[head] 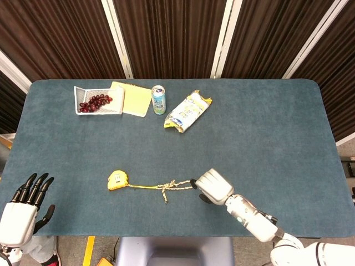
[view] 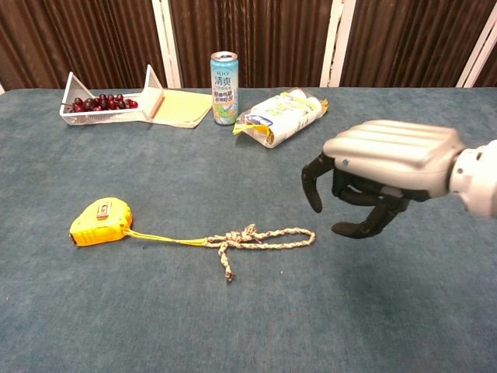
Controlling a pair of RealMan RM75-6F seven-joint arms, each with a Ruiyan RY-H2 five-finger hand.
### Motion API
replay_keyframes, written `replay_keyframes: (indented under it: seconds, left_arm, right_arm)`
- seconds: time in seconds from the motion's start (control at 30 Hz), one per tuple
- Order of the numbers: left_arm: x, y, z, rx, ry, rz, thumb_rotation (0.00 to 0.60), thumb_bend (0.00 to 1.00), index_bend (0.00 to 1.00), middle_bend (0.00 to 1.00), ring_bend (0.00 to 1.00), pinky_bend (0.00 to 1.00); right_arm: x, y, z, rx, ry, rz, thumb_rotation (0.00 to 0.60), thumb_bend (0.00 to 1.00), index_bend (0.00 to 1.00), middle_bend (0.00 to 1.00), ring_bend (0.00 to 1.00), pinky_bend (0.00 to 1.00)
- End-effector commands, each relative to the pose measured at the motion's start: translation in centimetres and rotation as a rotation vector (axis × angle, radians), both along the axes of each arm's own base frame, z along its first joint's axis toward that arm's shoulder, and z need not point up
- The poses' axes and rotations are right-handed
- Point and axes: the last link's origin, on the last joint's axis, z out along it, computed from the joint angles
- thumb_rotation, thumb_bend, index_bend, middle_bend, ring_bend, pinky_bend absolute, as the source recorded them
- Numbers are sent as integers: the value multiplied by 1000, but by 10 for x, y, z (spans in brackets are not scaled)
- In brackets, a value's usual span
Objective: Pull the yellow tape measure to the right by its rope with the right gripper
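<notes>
The yellow tape measure lies on the blue table, left of centre. Its rope runs off to the right, with a knot and a loop at the end. My right hand hovers just right of the rope's loop end, palm down. Its dark fingers are curled apart with nothing between them and are clear of the rope. My left hand hovers over the table's near left corner, fingers spread and holding nothing.
Along the far edge stand a white basket of grapes, a yellow notepad, a drink can and a snack bag. The blue table stretches bare to the right of my hand.
</notes>
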Motion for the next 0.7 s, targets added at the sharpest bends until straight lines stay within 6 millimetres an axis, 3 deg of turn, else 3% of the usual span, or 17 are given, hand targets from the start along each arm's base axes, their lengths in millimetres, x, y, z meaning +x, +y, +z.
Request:
replay_keyframes:
  seconds: [0.03,0.33,0.7]
  left_arm:
    - [0,0,0,-1,-1,-3,600,374,116,91,57,259]
    - [0,-1,1,-5,-6,-9,600,373,116,91,60,259]
    - [0,-2,4,-3,-21,-12,600,372,116,91,60,259]
  right_arm:
    - [3,-7,-17,-11,47,1,600,418,573,1000,913,1000]
    - [5,-17,-41,-21,98,-46,600,418,553,1000,913,1000]
    - [2,-22,-54,-11,134,-79,600,418,550,1000,911,1000]
